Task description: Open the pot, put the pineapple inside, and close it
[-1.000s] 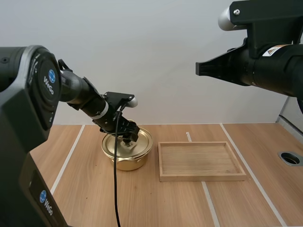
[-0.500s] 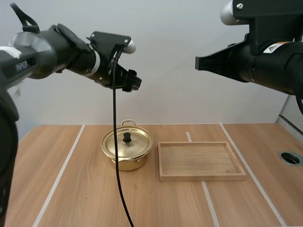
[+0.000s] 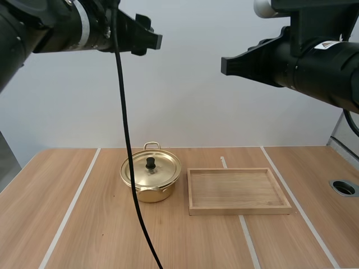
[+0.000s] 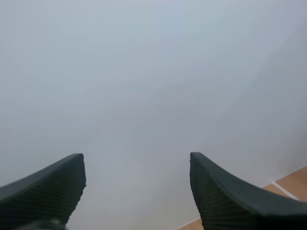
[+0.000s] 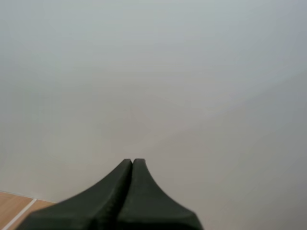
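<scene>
Seemingly held high for clearance, my left gripper point(image 4: 136, 160) gapes empty and my right gripper point(image 5: 132, 163) is closed on nothing, the lidded golden metal pot point(image 3: 151, 179) at nine o'clock of the shallow wooden tray point(image 3: 239, 208).

Soft, even light fills the scene, and the pot point(image 3: 147, 188) throws a faint shadow on the table point(image 3: 101, 235).

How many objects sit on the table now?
2: the lidded pot near the middle, the wooden tray just right of it. Anything inside the pot is hidden.
</scene>
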`<action>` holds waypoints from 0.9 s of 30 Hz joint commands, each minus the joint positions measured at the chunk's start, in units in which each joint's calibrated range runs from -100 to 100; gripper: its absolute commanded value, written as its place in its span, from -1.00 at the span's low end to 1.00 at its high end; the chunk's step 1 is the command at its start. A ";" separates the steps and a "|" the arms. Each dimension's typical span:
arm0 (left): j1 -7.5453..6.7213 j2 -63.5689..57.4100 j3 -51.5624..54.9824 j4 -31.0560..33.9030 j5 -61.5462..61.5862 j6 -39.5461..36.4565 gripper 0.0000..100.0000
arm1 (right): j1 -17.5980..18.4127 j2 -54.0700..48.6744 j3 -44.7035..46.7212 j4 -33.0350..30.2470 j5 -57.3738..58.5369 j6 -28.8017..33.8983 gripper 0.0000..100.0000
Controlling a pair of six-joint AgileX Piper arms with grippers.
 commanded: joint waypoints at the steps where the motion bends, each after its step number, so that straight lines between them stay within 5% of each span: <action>1: -0.02 -4.73 -0.17 1.32 -3.17 -2.46 1.00 | -0.24 -0.55 -0.50 3.97 -1.77 -2.53 -1.00; 6: -0.02 -12.24 -0.02 5.74 -4.67 -6.25 0.90 | -0.24 -0.55 -0.50 6.22 0.27 -5.41 -1.00; 18: -0.02 -26.11 14.71 11.03 -5.55 -8.50 -0.85 | -0.24 -0.55 -0.50 7.32 12.37 -5.27 -1.00; 27: -0.02 -34.57 29.05 12.64 -15.94 -9.74 -1.00 | -0.24 -0.55 -0.50 7.27 13.36 -5.27 -1.00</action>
